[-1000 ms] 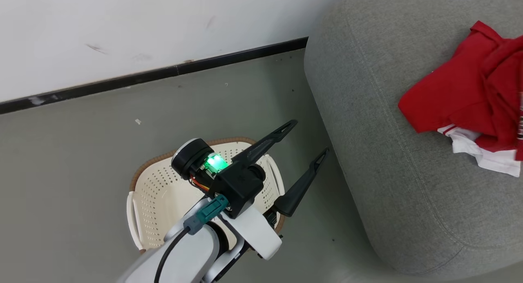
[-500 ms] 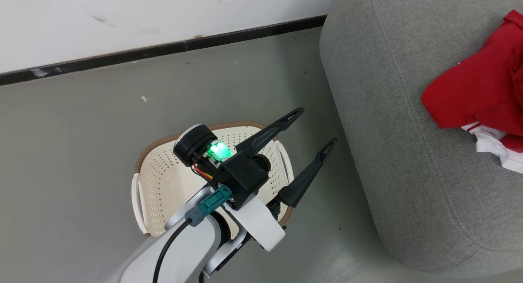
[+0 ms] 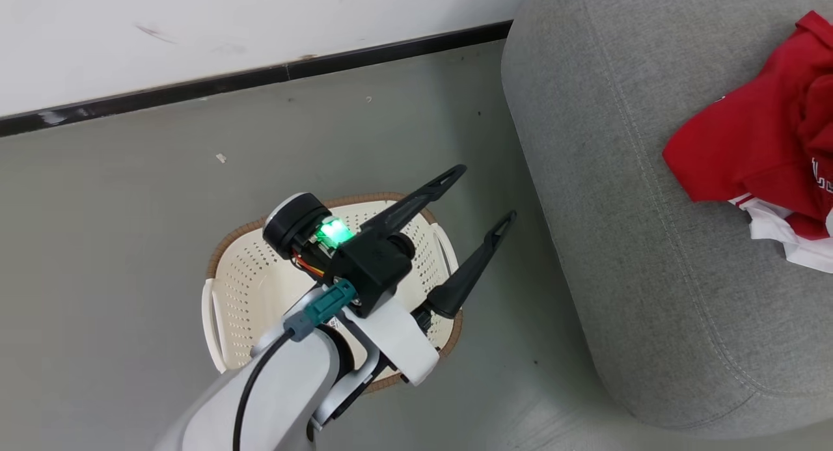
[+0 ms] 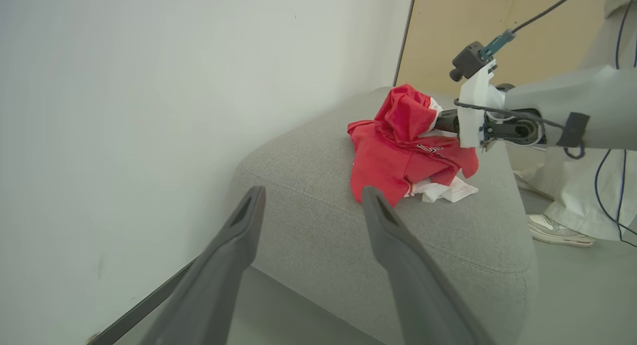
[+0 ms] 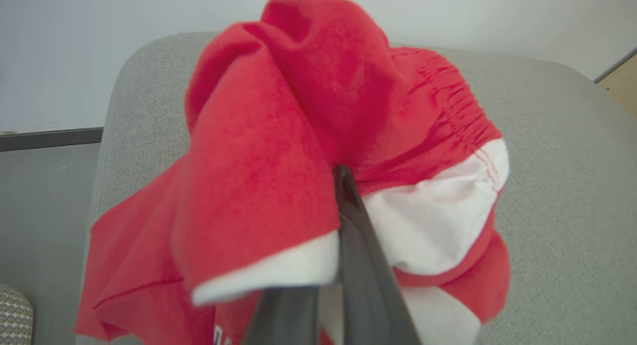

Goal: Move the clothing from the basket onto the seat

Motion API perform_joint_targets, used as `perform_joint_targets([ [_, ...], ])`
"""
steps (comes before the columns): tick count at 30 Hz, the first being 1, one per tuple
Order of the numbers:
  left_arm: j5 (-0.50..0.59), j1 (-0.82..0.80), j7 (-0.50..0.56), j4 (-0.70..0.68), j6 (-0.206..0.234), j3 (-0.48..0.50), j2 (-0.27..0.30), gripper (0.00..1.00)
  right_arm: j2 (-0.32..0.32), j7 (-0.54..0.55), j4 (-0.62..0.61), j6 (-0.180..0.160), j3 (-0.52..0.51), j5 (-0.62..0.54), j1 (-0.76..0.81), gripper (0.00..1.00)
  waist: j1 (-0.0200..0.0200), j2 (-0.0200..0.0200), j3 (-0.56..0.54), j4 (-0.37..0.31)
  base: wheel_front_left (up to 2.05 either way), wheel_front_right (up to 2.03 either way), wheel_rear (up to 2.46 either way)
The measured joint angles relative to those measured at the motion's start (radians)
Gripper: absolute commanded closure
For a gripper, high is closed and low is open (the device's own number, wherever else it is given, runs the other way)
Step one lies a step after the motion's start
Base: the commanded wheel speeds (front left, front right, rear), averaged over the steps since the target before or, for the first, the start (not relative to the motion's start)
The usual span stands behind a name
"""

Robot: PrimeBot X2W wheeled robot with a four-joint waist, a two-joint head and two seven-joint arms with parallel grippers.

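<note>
**Red clothing on the seat, right gripper clamped on a fold**

The clothing (image 3: 748,145) lies in a crumpled red heap on top of the seat (image 3: 618,210), toward the far right of the head view. White trim pokes out at the heap's lower edge, and a bit of white lettering shows on one red fold. From the left wrist view the heap (image 4: 403,151) sits well back from the seat's rounded front corner, its upper part bunched up higher than the rest.

The right gripper (image 5: 342,185) has its two dark fingers pressed together on a fold of that cloth; red and white fabric drapes over both sides of them (the fingertips themselves are buried in it). Its pale forearm reaches in from the right of the left wrist view.

The basket (image 3: 260,282) stands on the grey floor (image 3: 130,210) just beside the seat, apart from the clothing, its pale perforated walls and brown rim showing around the left arm. The left gripper (image 3: 485,193) hangs above the basket's seat-side rim with its fingers spread wide and nothing between them, pointing toward the seat.

Behind runs a white wall (image 3: 195,34) with a dark baseboard (image 3: 260,80). At the right edge of the left wrist view stand a person's pale trouser leg and a shoe (image 4: 560,230).
</note>
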Motion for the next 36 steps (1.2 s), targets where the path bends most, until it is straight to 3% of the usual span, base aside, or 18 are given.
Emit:
perform_joint_targets([
  [4, -0.011, 0.0, 0.0, 0.012, 0.006, 0.015, 0.0, 0.0, 0.01, -0.011, 0.002, 0.0, -0.008, -0.002, 0.0, 0.42, 0.0, 0.0, -0.008, -0.008, 0.0, 0.0, 0.0],
  [5, -0.015, 0.0, -0.001, 0.012, 0.006, 0.015, 0.001, 0.0, 0.012, -0.014, 0.002, 0.0, -0.012, -0.001, 0.001, 0.01, 0.0, 0.0, -0.01, -0.01, 0.0, 0.0, 0.0],
  [11, -0.039, 0.005, -0.002, 0.027, 0.01, 0.039, -0.002, 0.0, 0.018, -0.017, -0.023, 0.0, -0.016, -0.001, 0.036, 0.0, 0.0, 0.0, -0.026, -0.023, 0.0, 0.0, 0.0],
  [26, -0.032, 0.059, -0.075, 0.103, 0.104, 0.171, 0.051, 0.0, 0.032, -0.017, -0.263, 0.0, -0.047, 0.041, 0.166, 0.0, 0.0, 0.0, -0.092, -0.048, 0.0, 0.0, 0.0],
  [36, -0.066, 0.189, -0.178, 0.167, 0.192, 0.3, 0.082, 0.0, 0.119, -0.02, -0.499, 0.0, -0.063, 0.077, 0.276, 0.0, 0.0, 0.0, -0.162, -0.035, 0.0, 0.0, 0.0],
])
